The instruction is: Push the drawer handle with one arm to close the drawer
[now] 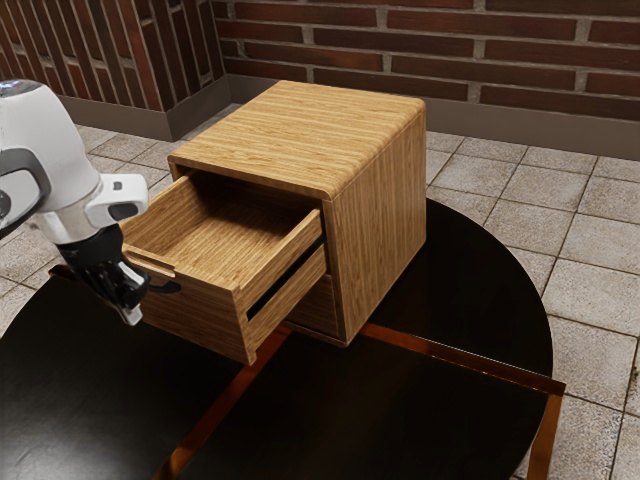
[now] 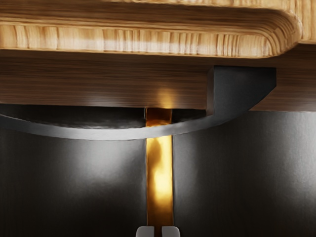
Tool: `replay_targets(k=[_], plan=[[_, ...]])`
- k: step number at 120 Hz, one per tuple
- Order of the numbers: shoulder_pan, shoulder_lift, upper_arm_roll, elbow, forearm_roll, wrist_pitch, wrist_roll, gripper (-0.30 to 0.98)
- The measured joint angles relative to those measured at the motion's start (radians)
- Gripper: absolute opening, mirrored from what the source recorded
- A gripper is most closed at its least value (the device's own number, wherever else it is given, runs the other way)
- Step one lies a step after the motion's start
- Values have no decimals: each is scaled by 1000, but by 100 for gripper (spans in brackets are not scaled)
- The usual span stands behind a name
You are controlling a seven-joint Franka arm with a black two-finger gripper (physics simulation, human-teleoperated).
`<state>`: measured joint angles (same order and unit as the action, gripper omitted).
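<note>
With the grey-tipped fingers (image 2: 145, 231) close together, press the curved black handle (image 2: 98, 133) centrally, easing the boxy brown wooden drawer (image 1: 200, 318) straight inward.

On the round black glossy table (image 1: 455, 430), near its far edge in the exterior view, stands a box-shaped brown wooden cabinet (image 1: 382, 235). A brown rectangular wooden drawer (image 1: 205, 318) juts from its front over the table, toward the exterior view's left. On the drawer's front is a dark curved handle (image 2: 242, 89). Behind the table lies a pale square-tiled floor (image 1: 590, 250); behind that, a reddish-brown brick wall (image 1: 420, 62).
</note>
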<state>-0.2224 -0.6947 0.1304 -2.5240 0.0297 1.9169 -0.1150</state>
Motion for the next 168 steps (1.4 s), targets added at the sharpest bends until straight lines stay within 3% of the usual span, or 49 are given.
replay_targets(k=[70, 168], plan=[[-4, 156, 20, 86, 31, 110, -3, -10], [-15, 495, 37, 391, 31, 169, 0, -10]])
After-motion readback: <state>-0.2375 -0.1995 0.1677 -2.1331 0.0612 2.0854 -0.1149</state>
